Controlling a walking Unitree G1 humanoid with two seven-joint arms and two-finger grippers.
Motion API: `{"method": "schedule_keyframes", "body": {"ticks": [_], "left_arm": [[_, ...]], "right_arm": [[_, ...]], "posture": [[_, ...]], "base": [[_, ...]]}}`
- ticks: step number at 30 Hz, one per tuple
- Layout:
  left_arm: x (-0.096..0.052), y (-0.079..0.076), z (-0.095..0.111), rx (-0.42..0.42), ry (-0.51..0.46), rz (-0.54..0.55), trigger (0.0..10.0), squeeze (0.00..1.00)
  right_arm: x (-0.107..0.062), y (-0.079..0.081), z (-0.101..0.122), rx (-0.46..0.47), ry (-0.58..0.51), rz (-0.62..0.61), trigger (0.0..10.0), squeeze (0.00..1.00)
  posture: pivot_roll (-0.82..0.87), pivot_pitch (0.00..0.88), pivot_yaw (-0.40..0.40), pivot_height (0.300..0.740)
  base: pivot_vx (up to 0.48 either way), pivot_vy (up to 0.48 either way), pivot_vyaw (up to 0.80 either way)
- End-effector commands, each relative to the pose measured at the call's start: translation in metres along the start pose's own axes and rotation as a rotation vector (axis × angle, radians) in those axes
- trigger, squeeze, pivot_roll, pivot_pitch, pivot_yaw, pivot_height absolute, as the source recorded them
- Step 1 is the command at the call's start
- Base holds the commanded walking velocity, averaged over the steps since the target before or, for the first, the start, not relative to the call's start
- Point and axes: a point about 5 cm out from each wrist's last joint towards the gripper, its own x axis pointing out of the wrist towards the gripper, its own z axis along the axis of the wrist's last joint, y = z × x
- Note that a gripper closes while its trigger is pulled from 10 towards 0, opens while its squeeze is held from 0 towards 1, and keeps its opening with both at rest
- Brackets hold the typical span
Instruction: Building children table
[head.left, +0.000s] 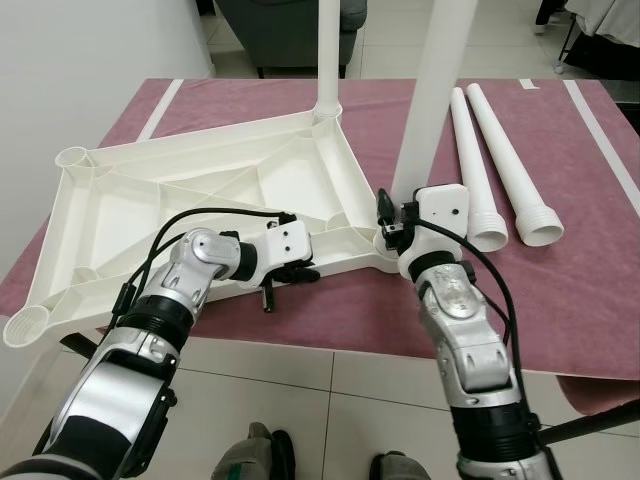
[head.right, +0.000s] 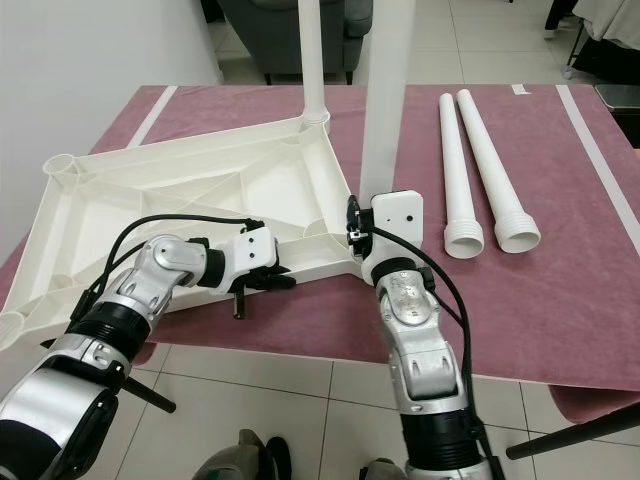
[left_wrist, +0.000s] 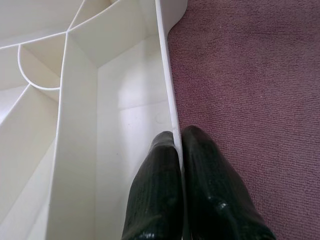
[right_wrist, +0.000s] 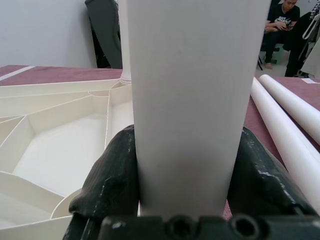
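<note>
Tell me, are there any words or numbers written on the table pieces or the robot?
None can be read. The white tabletop, the upright leg in the right gripper, the two loose legs on the purple rug and both arms look plain, with no print or labels.

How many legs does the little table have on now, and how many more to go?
One leg already stands in the far corner of the upside-down tabletop. The right gripper is holding a second leg upright at the near corner, while the left gripper pinches the tabletop's edge. Two loose legs lie on the rug, still to fit.
</note>
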Motion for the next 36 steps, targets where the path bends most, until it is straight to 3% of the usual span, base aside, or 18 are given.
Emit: {"method": "schedule_keyframes", "body": {"ticks": [1,3,4,8,11,12,13,14,15,16,17,24,27,28,29,34,35,36], "left_arm": [[0.001,0.027,0.039,0.122,-0.118,0.265,0.0,0.0],[0.002,0.026,0.039,0.133,-0.116,0.254,0.0,0.0],[0.002,0.025,0.038,0.146,-0.113,0.244,0.0,0.0],[0.0,0.025,0.037,0.158,-0.106,0.233,0.0,0.0],[0.0,0.025,0.037,0.158,-0.106,0.233,0.0,0.0],[0.0,0.025,0.036,0.142,-0.108,0.235,0.0,1.0],[0.0,0.025,0.036,0.142,-0.108,0.235,0.0,1.0],[-0.002,0.025,0.034,0.106,-0.132,0.273,10.0,1.0],[-0.002,0.025,0.034,0.106,-0.132,0.273,10.0,1.0],[-0.003,0.026,0.034,0.086,-0.143,0.287,10.0,1.0],[-0.006,0.027,0.036,0.072,-0.17,0.312,10.0,0.0],[-0.027,0.026,0.041,0.013,-0.288,0.392,10.0,0.0],[-0.038,0.019,0.037,0.023,-0.273,0.395,10.0,0.0],[-0.049,0.01,0.03,0.026,-0.237,0.412,10.0,0.0],[-0.055,0.005,0.025,-0.011,-0.218,0.405,10.0,1.0],[-0.069,-0.005,0.016,-0.072,-0.186,0.433,10.0,1.0],[-0.072,-0.009,0.012,-0.104,-0.173,0.466,10.0,0.89],[-0.072,-0.009,0.012,-0.104,-0.173,0.466,10.0,0.89]], "right_arm": [[-0.01,-0.005,-0.045,-0.052,0.241,-0.057,0.0,0.0],[-0.011,-0.004,-0.042,-0.036,0.219,-0.061,0.0,0.0],[-0.01,-0.002,-0.038,-0.019,0.181,-0.026,10.0,0.0],[-0.008,-0.001,-0.027,0.0,0.095,0.034,10.0,0.0],[-0.008,-0.001,-0.027,0.0,0.095,0.034,10.0,0.0],[-0.007,-0.002,-0.023,0.004,0.061,0.055,10.0,1.0],[-0.007,-0.002,-0.023,0.004,0.061,0.055,10.0,1.0],[-0.003,-0.004,-0.011,0.014,-0.012,0.094,10.0,0.15],[-0.003,-0.004,-0.011,0.014,-0.012,0.094,10.0,0.15],[-0.002,-0.004,-0.007,0.018,-0.033,0.117,10.0,0.0],[-0.002,-0.004,-0.004,0.016,-0.049,0.128,10.0,0.0],[-0.002,-0.005,-0.004,-0.011,-0.045,0.144,10.0,0.0],[-0.001,-0.006,-0.007,-0.023,-0.034,0.163,10.0,0.0],[-0.002,-0.005,-0.009,-0.023,-0.023,0.193,10.0,0.0],[-0.003,-0.004,-0.01,-0.026,-0.019,0.207,10.0,0.0],[-0.005,0.0,-0.013,-0.023,-0.013,0.246,10.0,0.0],[-0.007,0.002,-0.013,-0.017,-0.014,0.256,10.0,0.0],[-0.007,0.002,-0.013,-0.017,-0.014,0.256,10.0,0.0]], "posture": [[-0.1,0.109,0.138,0.74],[-0.1,0.11,0.141,0.74],[-0.1,0.11,0.144,0.74],[-0.1,0.111,0.145,0.74],[-0.1,0.111,0.145,0.74],[-0.1,0.111,0.147,0.74],[-0.1,0.111,0.147,0.74],[-0.1,0.112,0.146,0.74],[-0.1,0.112,0.146,0.74],[-0.1,0.118,0.146,0.74],[-0.1,0.119,0.146,0.74],[-0.09,0.127,0.148,0.74],[-0.09,0.132,0.149,0.74],[-0.08,0.136,0.15,0.74],[-0.07,0.139,0.148,0.74],[-0.06,0.144,0.145,0.74],[-0.05,0.145,0.14,0.74],[-0.05,0.145,0.14,0.74]], "base": [[0.0,0.0,0.0],[0.0,0.0,0.0],[0.0,0.0,0.0],[0.0,0.0,0.0],[0.0,0.0,0.0],[0.0,0.0,0.0],[0.0,0.0,0.0],[0.0,0.0,0.0],[0.0,0.0,0.0],[0.0,0.0,0.0],[0.0,0.0,0.0],[0.0,0.0,0.0],[0.0,0.0,0.0],[0.0,0.0,0.0],[0.0,0.0,0.0],[0.0,0.0,0.0],[0.0,0.0,0.0],[0.0,0.0,0.0]]}}
